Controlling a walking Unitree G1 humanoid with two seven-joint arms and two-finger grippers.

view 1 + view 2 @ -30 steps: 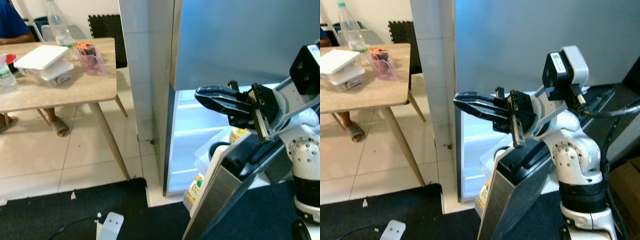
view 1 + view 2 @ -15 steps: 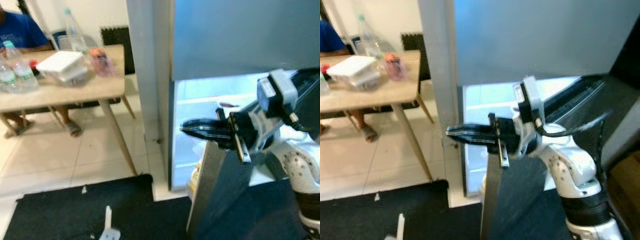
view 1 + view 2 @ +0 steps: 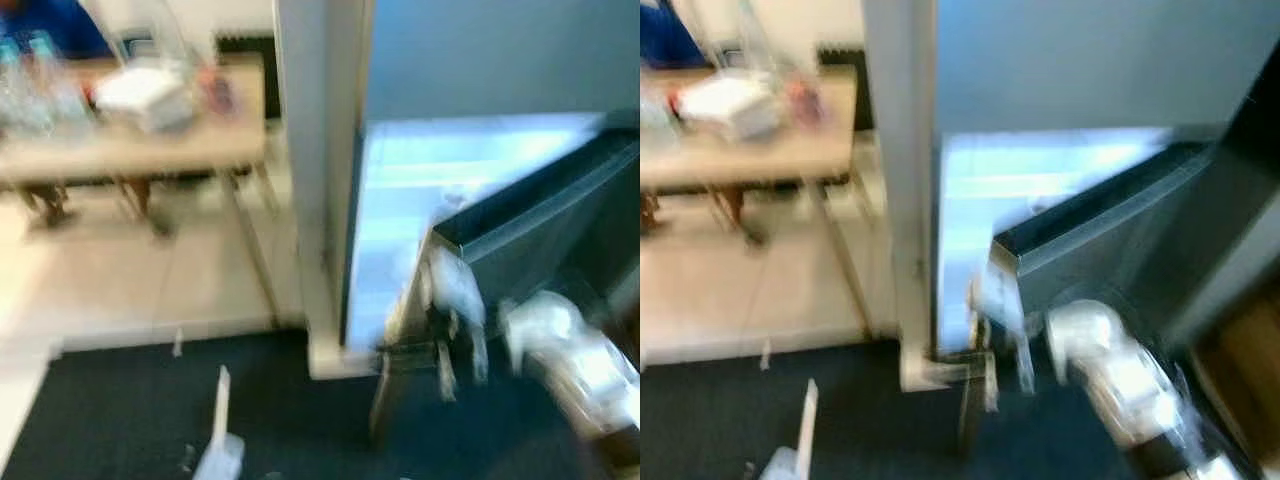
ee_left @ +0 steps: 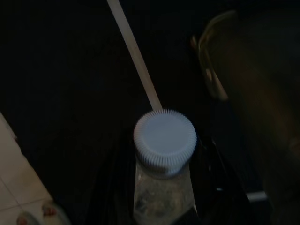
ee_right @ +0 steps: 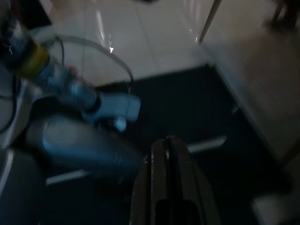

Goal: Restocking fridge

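The head views are heavily blurred. The fridge (image 3: 470, 90) is seen with its lower compartment lit and its lower door (image 3: 530, 220) swung open, leaning out from the fridge. The right arm (image 3: 560, 345) is seen as a pale smear just in front of that door, low, above the dark mat (image 3: 150, 410) that lies before the fridge.

In the right wrist view, the right gripper (image 5: 169, 187) is pointed down over the dark mat, and its 2 black fingers (image 5: 159, 183) are pressed together with nothing between them.

In the left wrist view, a clear plastic bottle (image 4: 164, 187) with a white ribbed cap (image 4: 165, 138) is clamped upright between the jaws of the left gripper (image 4: 164, 206), black fingers (image 4: 220, 192) being seen on either side of it, over the dark mat.

Well to the left of the fridge, a wooden table (image 3: 130, 150) is seen on the pale tiled floor (image 3: 130, 280), with a white container (image 3: 140, 92) and clear bottles (image 3: 30, 75) upon it, all blurred.
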